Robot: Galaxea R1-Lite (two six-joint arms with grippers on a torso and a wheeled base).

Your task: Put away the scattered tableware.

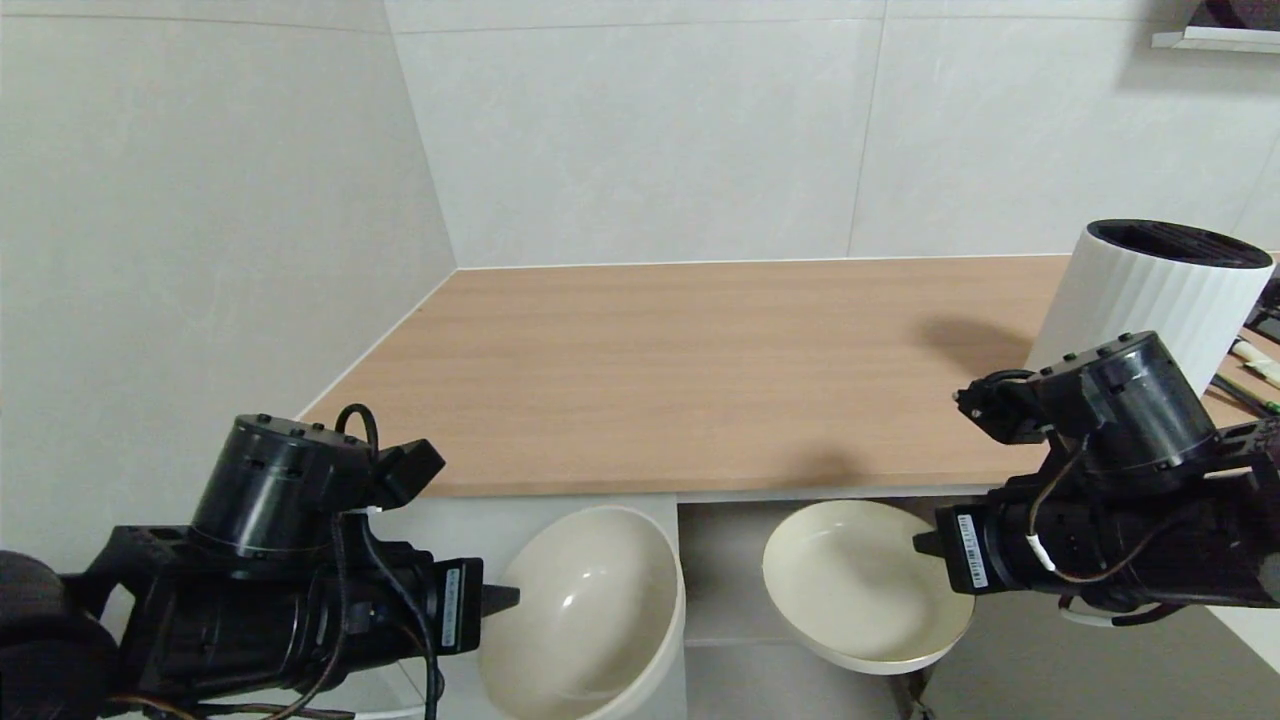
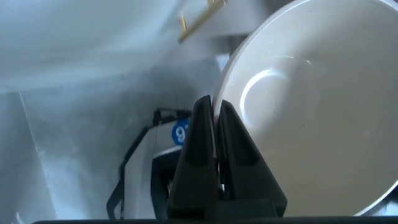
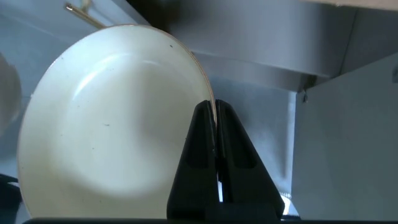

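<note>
The wooden surface runs from the tiled corner on the robot's left across to the right, and its front edge lies just above both held dishes. On its right end stands a white ribbed container, upright, with a dark open top. Past it, at the edge of the head view, lie a few thin utensils, too small to tell apart.

The cream bowl hangs off the surface, below its front edge and before the pale cabinet fronts, on the robot's left. It is tipped on its side, so its hollow faces up and to the left. To its right, well apart from it, is the cream plate, shallower, held at about the same height and tilted with its face upward.

The left pincer is pressed onto the bowl's rim on the side nearest its arm. The left wrist view shows the two dark fingers nearly together, with the thin rim of the bowl between them. The right pincer pinches the plate's rim from the right side. In the right wrist view its fingers clamp the edge of the plate, one on each face
</note>
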